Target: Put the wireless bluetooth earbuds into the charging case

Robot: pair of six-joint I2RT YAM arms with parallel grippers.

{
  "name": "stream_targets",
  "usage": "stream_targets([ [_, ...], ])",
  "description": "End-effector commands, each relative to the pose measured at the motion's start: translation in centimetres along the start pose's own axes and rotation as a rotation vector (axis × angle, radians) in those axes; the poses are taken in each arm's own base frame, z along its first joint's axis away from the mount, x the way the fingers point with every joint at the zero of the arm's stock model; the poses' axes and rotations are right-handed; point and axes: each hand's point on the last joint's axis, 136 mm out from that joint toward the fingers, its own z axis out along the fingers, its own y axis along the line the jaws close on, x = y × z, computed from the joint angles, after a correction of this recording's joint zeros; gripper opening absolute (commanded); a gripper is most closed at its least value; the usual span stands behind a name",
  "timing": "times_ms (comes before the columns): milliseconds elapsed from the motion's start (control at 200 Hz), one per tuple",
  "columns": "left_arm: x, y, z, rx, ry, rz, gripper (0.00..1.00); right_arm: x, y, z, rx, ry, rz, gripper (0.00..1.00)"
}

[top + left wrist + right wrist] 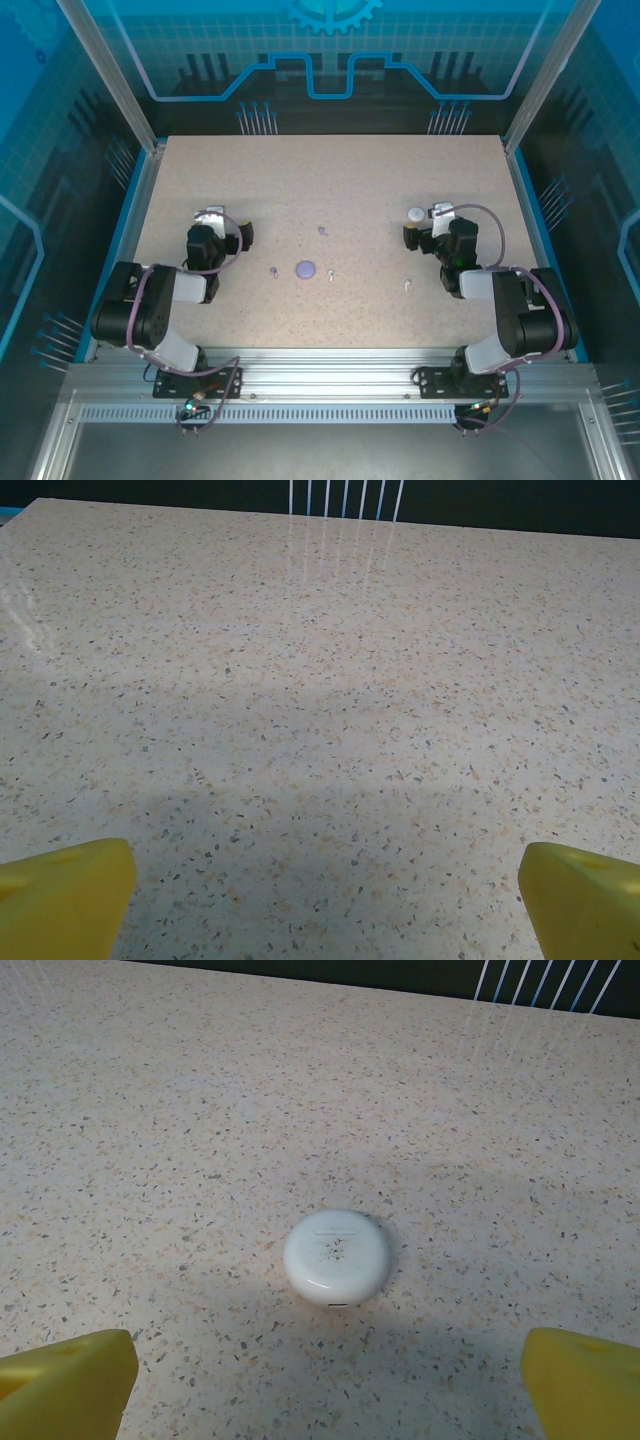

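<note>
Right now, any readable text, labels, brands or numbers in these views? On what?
No readable text anywhere.
Lid of the white charging case: faint marks, too blurred to read.
Top of the purple charging case: too small to tell.
On the back panel: a gear graphic, no letters.
</note>
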Motion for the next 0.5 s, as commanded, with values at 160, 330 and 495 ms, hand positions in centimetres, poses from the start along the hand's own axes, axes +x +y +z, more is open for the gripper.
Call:
stream_targets([
  [160, -3.3, -0.2, -1.9, -0.114, -0.087, 0.101, 0.99, -3.4, -0.6, -0.4, 0.020, 0.129, 0.049, 1.00],
  [330, -6.6, -2.7, -3.3, -0.065, -0.023, 0.101, 0.97, -4.7, 2.5, -2.3, -0.039, 0.289, 0.062, 1.00],
  [495, -8.1, -3.3, -5.2, -0.049, 0.131, -0.040, 0.93, -5.7, 6.2, -4.8, -0.028, 0.484, 0.027, 1.00],
])
